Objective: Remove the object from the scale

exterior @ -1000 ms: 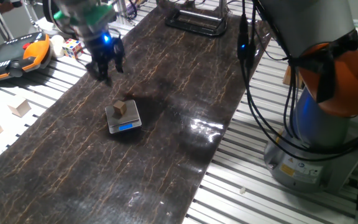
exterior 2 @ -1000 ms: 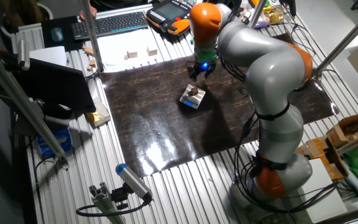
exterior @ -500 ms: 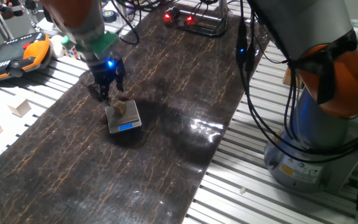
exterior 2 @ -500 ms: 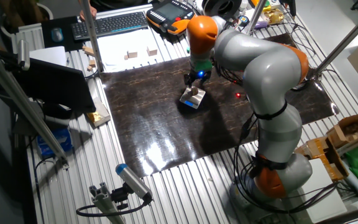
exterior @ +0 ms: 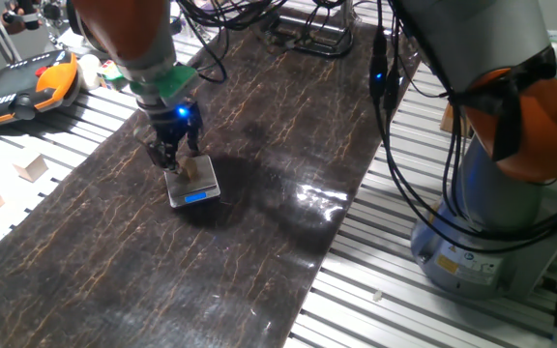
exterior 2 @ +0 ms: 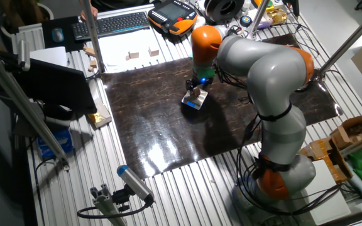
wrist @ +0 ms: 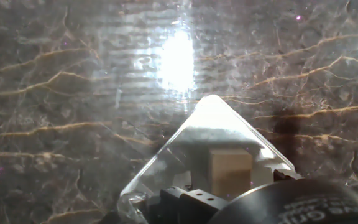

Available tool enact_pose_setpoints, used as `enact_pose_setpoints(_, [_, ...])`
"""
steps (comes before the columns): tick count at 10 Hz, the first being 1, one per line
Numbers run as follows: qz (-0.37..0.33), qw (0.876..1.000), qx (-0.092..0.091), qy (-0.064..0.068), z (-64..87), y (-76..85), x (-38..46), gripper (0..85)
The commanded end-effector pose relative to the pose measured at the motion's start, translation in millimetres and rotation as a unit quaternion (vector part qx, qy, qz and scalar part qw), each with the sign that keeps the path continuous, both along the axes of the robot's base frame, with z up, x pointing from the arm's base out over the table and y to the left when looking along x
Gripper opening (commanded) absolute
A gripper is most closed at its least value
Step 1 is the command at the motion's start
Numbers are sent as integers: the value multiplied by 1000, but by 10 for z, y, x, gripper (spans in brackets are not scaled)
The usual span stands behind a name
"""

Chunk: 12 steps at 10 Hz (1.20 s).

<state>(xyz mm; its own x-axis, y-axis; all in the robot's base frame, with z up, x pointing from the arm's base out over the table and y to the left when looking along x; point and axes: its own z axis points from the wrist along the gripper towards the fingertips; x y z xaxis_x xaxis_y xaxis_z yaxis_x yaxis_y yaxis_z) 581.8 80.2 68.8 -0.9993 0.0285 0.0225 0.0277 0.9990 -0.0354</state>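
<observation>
One tiny wooden cube point(exterior: 193, 167) is sitting on the pocket scale point(exterior: 194, 189), with the gripper point(exterior: 170, 155) poised right at it.

Both are lying on the dark marbled counter point(exterior: 259, 222), nearer its far-left edge than its middle. The gripper looks spread around the cube, not yet clamping it, though the fingers are too dark and small to be sure it is touching. To do this step well, I judge the fingers should be straddling the cube squarely, pinching gently, then lifting straight up so the light scale is not dragged or tipped. The arm point(exterior 2: 256, 69) is arching over from the counter's right edge, its orange wrist pointing the hand almost straight down. In the hand view the cube point(wrist: 230, 172) is sitting on the platform point(wrist: 210, 124), close under the camera.
</observation>
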Motion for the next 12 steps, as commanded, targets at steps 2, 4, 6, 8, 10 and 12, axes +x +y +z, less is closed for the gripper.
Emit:
enact_pose_setpoints(2, [1,1000,4,-7,-89,6,12,683])
enact_pose_setpoints(4, [1,1000,7,-8,-109,0,7,683])
enact_pose_setpoints(6, [3,1000,8,-16,-157,-29,-13,653])
enact_pose_setpoints(8, [7,1000,12,-17,-201,-29,-19,593])
enact_pose_setpoints(10, [17,1000,11,-18,-197,-33,-19,340])
enact_pose_setpoints(12, [35,999,10,-15,-173,-56,-16,7])
